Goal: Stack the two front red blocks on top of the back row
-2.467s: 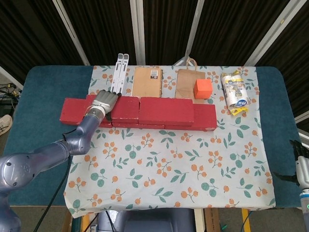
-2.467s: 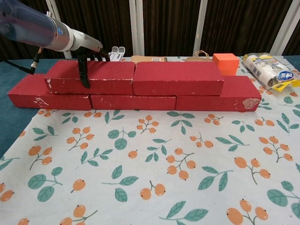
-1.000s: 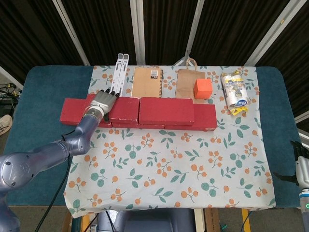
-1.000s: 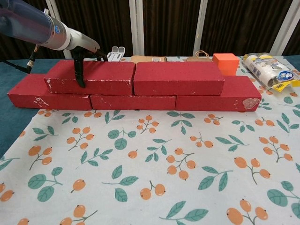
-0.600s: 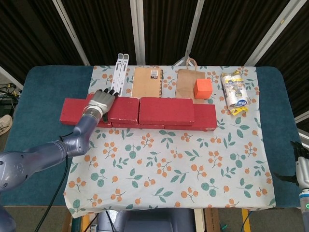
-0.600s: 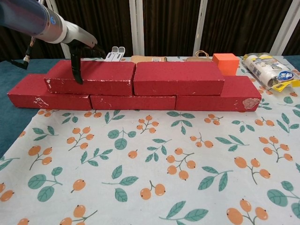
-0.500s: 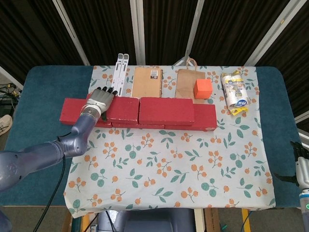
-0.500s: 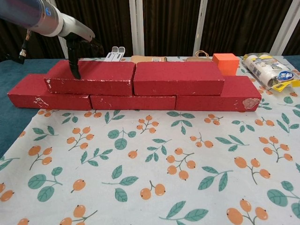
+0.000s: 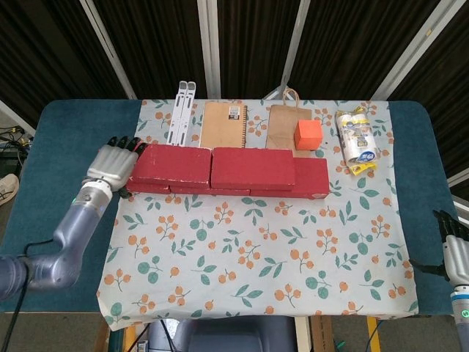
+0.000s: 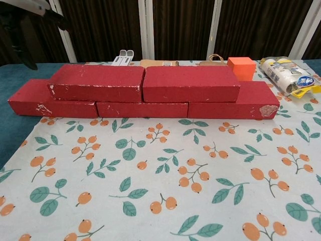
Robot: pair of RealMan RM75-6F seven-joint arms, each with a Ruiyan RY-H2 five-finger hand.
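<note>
Two red blocks, the left and the right, lie end to end on top of a bottom row of red blocks. In the chest view the upper pair sits centred over the three lower ones. My left hand hovers by the left end of the stack, fingers spread, holding nothing; it covers the lowest left block in the head view. The chest view catches this hand only at the top left corner. My right hand hangs off the table's right edge, empty, fingers apart.
Behind the stack lie a white folding stand, a brown notebook, a paper bag with an orange cube on it, and a wrapped packet. A floral cloth covers the teal table.
My left hand has lifted off the upper left block and drawn back to the left, clear of the stack. The blocks have stayed put.
</note>
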